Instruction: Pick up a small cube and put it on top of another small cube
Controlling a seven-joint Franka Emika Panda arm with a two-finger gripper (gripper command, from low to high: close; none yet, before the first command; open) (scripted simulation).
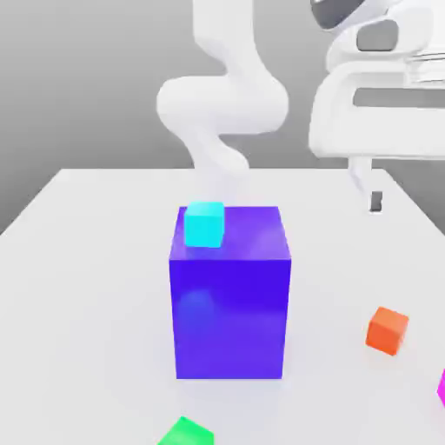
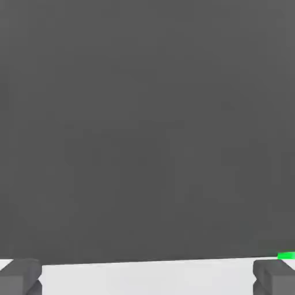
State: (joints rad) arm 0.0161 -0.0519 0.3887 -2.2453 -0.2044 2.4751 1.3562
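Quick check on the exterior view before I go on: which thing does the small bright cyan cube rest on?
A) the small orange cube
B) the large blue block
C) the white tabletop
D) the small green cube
B: the small bright cyan cube sits on the top face of the large blue block, near that face's edge on the exterior view's left.

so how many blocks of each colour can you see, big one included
blue: 1 big block
cyan: 1 small cube
orange: 1 small cube
green: 1 small cube, partly in frame
magenta: 1 small cube, just an edge in frame
total: 5
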